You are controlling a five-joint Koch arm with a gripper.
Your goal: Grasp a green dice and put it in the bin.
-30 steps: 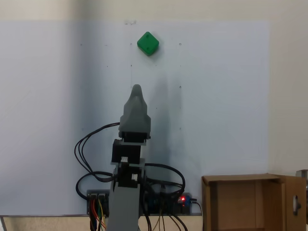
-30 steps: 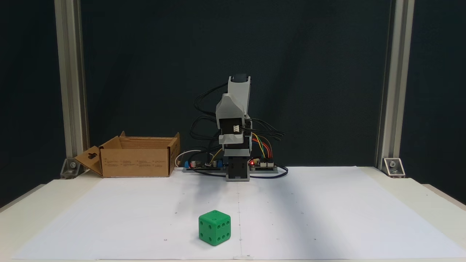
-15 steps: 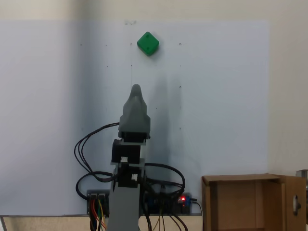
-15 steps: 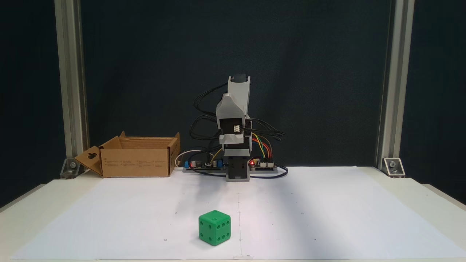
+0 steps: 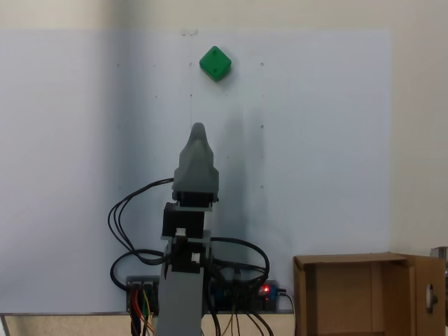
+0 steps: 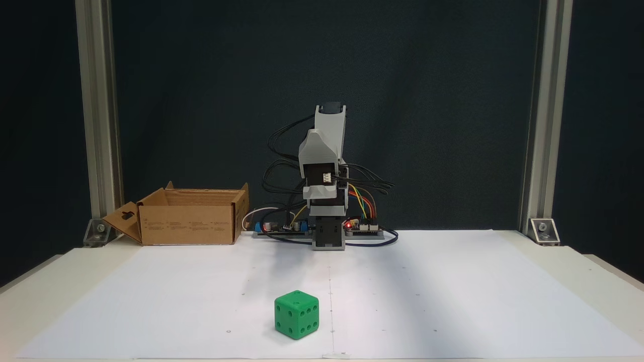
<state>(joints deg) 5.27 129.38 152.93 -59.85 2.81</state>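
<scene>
We see the green dice resting on the white paper covering the surface, well apart from the jaws of the gripper, which is folded above the arm's base. We cannot tell whether the jaws are spread or pressed together; only one grey tip shows. The bin stands beside the base, cut off at the frame's bottom in one fixed view. Nothing has moved since the earlier frames.

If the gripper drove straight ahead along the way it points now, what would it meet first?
In the fixed view from above, the gripper tip points up the white paper sheet. The green dice sits slightly right of that line, so it may just miss; the gripper is high enough to pass above it anyway.
</scene>
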